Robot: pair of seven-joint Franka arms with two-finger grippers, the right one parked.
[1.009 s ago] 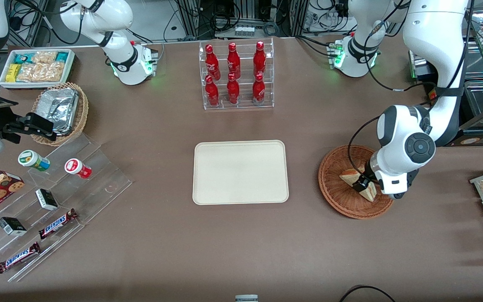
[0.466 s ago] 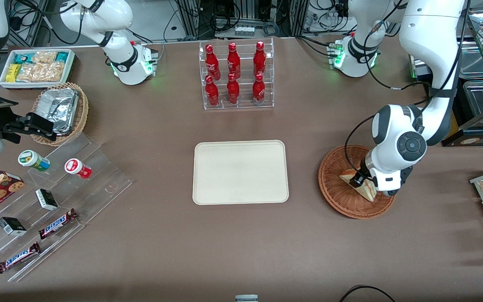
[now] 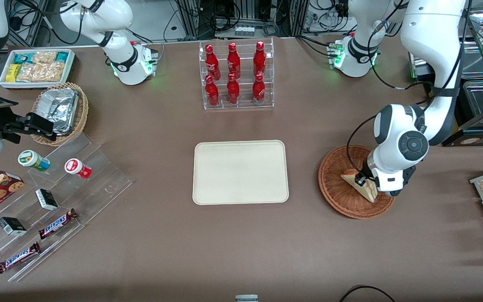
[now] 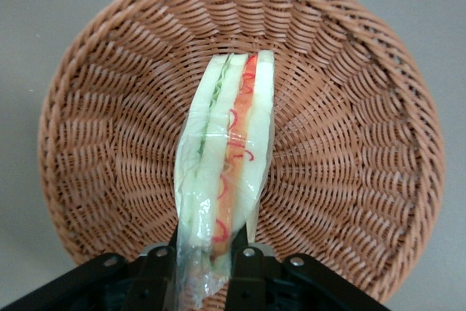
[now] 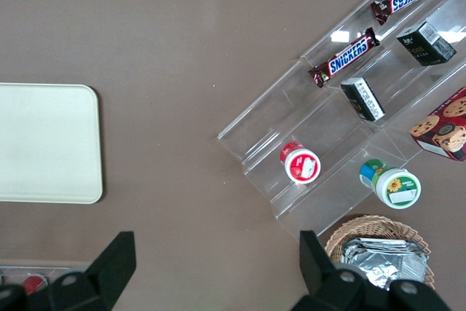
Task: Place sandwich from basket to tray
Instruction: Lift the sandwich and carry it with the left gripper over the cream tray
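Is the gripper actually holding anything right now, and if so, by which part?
Yes. The gripper, over the basket, is shut on the sandwich, pinching one end of the wedge across its bread faces; the filling edge faces the wrist camera.

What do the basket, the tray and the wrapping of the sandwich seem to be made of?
The basket looks like woven wicker, reddish-brown, with visible strands. The tray seems to be matte cream plastic or fibre; I cannot tell which. The sandwich, held in the gripper over the basket, appears wrapped in clear glossy film.
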